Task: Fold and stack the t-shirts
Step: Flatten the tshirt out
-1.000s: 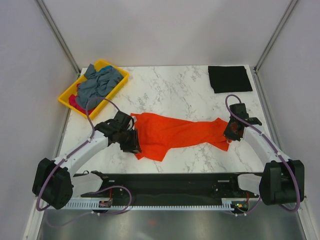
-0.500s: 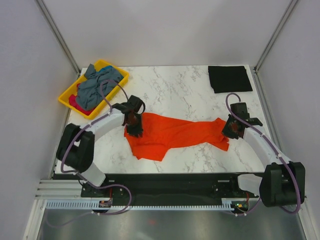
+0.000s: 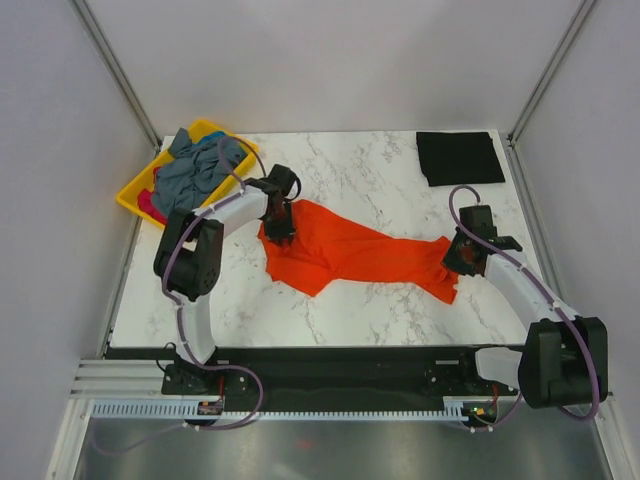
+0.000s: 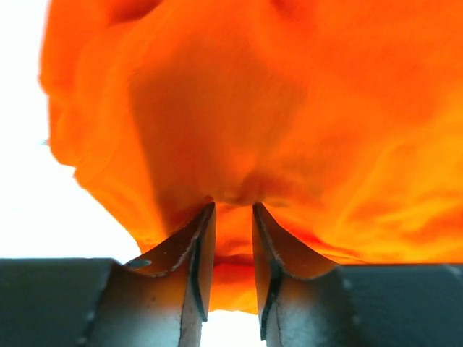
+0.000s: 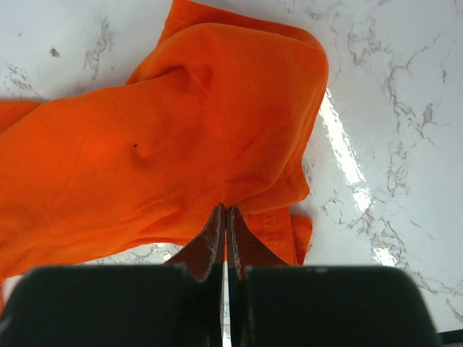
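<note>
Honestly, the bright orange soft cloth t-shirt [image 3: 350, 255] was stretched out and twisted across the middle of the white marble table [image 3: 360, 170], the left gripper [image 4: 233, 211] opening over the cloth at one end with jaws only slightly apart, the right gripper [image 5: 225, 210] pinched fully closed on a thin fold at the other. The right one's bite looked tiny, so a harder pull between the arms could probably slip that fold out, and if the twist wasn't shaken loose it'd likely end up baked into a lumpy fold.
</note>
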Motion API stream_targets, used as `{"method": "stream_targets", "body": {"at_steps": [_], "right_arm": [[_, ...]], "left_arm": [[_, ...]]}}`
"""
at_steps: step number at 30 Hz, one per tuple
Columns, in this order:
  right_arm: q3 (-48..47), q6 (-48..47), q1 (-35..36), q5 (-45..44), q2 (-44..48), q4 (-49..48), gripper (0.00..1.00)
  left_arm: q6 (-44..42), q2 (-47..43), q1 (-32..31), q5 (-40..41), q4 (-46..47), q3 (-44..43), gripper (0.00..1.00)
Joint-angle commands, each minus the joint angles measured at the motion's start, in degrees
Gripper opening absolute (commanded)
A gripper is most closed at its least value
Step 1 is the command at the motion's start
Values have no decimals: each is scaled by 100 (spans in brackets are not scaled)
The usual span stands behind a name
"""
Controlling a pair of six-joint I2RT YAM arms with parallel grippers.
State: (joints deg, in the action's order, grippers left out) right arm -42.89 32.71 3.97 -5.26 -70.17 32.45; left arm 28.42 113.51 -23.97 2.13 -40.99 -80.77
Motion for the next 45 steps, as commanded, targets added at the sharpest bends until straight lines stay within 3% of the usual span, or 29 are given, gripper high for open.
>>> {"method": "stream_targets", "body": {"at_steps": [1, 7, 10, 11, 15, 31, 37, 45], "right_arm": [[44, -54, -19, -291, 12, -160, 2], [53, -1, -19, -90, -14, -221, 2], [53, -10, -10, -63, -23, -274, 2], [36, -10, -10, -37, -49, -291, 2], [-8, -37, -19, 77, -5, -291, 2], [27, -63, -10, 200, 171, -283, 2], [27, -45, -19, 183, 170, -265, 4], [27, -1, -19, 130, 188, -186, 6]], "left_arm": [[-346, -564, -12, 209, -171, -159, 36], [-338, -1902, 67, 666, -234, 1149, 40], [-276, -2272, 523, -114, 108, 1940, 41], [-250, -2325, 855, -699, 231, 2125, 39], [13, -2492, 1210, -1574, 1126, 2855, 39], [673, -1983, 1210, -1760, 2350, 3428, 42], [699, -1982, 1210, -1603, 2237, 3402, 34], [550, -2509, 1210, -1171, 1683, 3243, 37]]}}
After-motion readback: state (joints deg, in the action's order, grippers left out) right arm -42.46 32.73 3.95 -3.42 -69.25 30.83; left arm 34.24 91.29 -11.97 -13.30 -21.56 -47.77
